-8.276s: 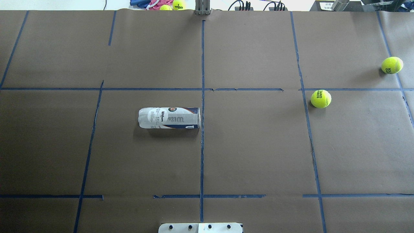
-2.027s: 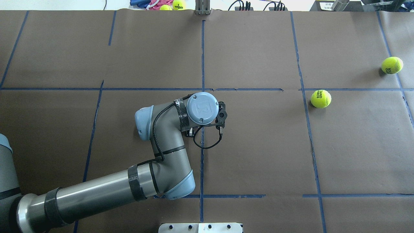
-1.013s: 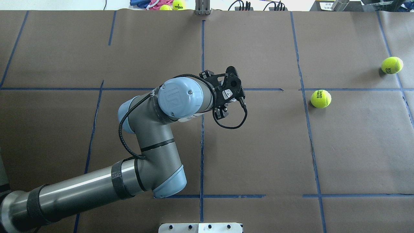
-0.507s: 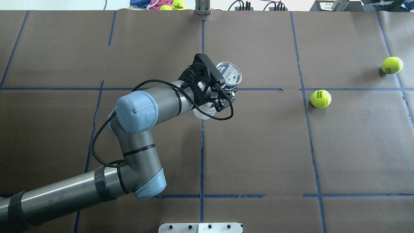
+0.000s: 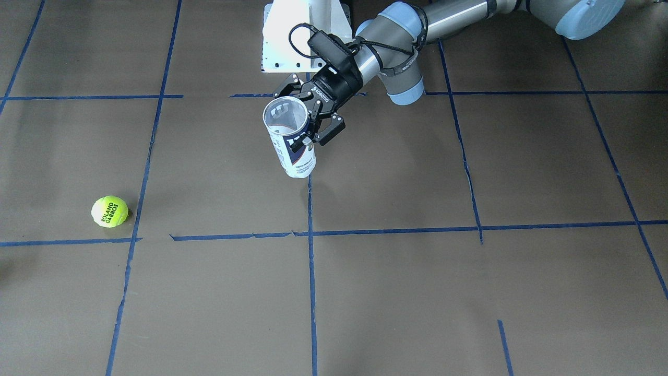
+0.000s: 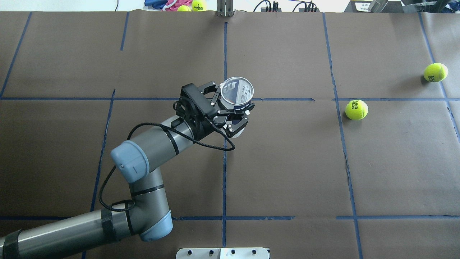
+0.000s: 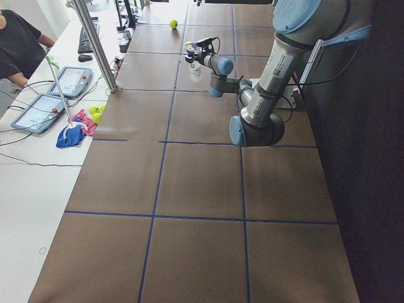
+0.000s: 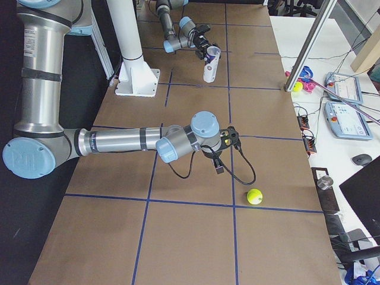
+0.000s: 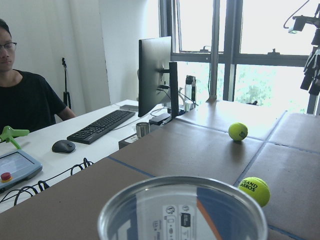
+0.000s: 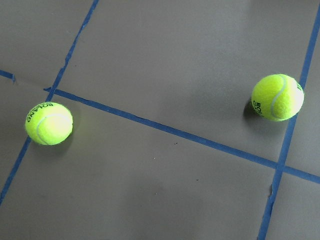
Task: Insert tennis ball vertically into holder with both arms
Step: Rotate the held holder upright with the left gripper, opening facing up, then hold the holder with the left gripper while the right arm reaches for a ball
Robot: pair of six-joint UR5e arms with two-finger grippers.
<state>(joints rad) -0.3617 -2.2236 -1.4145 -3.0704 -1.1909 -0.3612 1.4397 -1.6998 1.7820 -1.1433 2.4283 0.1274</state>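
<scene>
Holder (image 6: 237, 92) upright, mouth up, well above counter (image 6: 287, 172), mid-scene | left jaws clamped on its wall | tennis ball (image 6: 356, 109) resting well right | right jaws: cannot tell

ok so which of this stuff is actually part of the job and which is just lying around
For the job: holder, held by the left gripper; nearer tennis ball and farther tennis ball, either could serve.
Lying about: spare balls and cloth at the side; keyboard, mouse, monitor.

Clear holder (image 7: 195, 68) in left pincer (image 7: 192, 54)
</scene>
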